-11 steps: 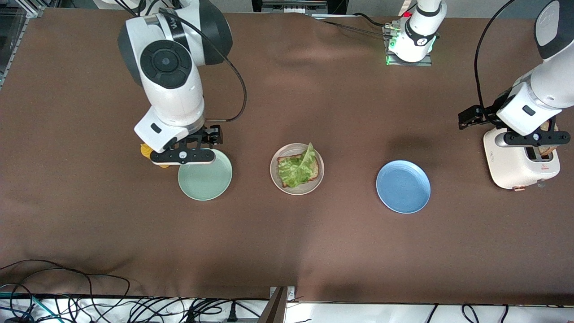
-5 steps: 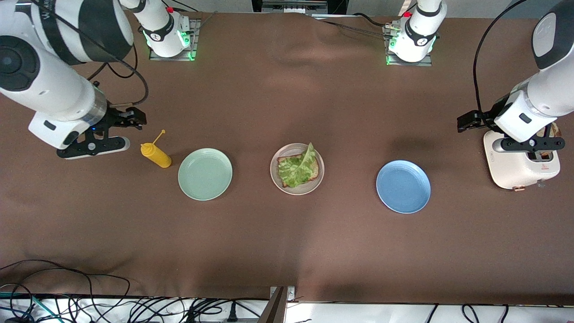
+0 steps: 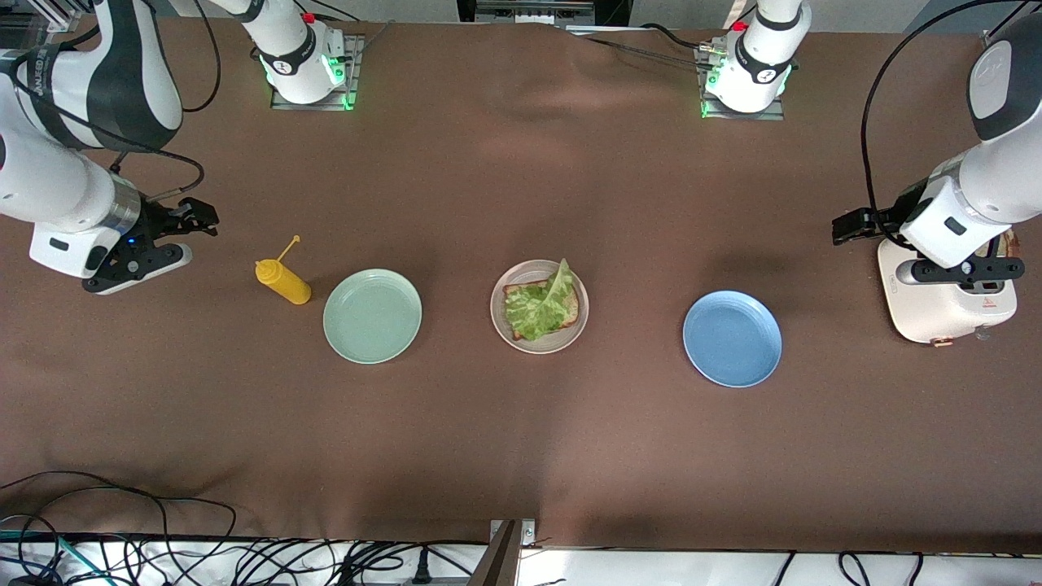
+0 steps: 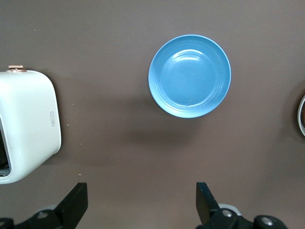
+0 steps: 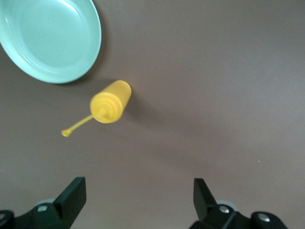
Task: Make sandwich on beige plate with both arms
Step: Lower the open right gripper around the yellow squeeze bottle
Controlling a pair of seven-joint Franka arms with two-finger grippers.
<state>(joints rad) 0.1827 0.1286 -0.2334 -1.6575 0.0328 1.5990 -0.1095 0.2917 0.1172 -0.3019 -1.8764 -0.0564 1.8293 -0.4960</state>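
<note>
A brown cloth is covering the table (image 3: 521,439). Three round, smooth plates are sitting in a row across its middle: a mint green plate (image 3: 372,316) toward the right arm's end, the beige plate (image 3: 539,306) in the centre, and a blue plate (image 3: 732,338) toward the left arm's end.

On the beige plate, one square slice of brown toast (image 3: 575,303) is lying flat, with its corners pointing a little off from the table's edges. One crinkly green lettuce leaf (image 3: 537,305) is lying on top of it. The leaf's long way is running from its tip, which is pointing toward the robots' edge of the table, down toward the camera's edge. No second slice is showing on top.

One yellow squeeze bottle (image 3: 282,279) with a thin spout is standing beside the green plate. One smooth white toaster (image 3: 944,305) with rounded corners is sitting near the left arm's end.

The left gripper (image 4: 143,202) is hanging over the toaster with its fingers spread wide, holding nothing. The right gripper (image 5: 138,198) is hanging over the bare cloth near the right arm's end, fingers also spread wide and empty.
</note>
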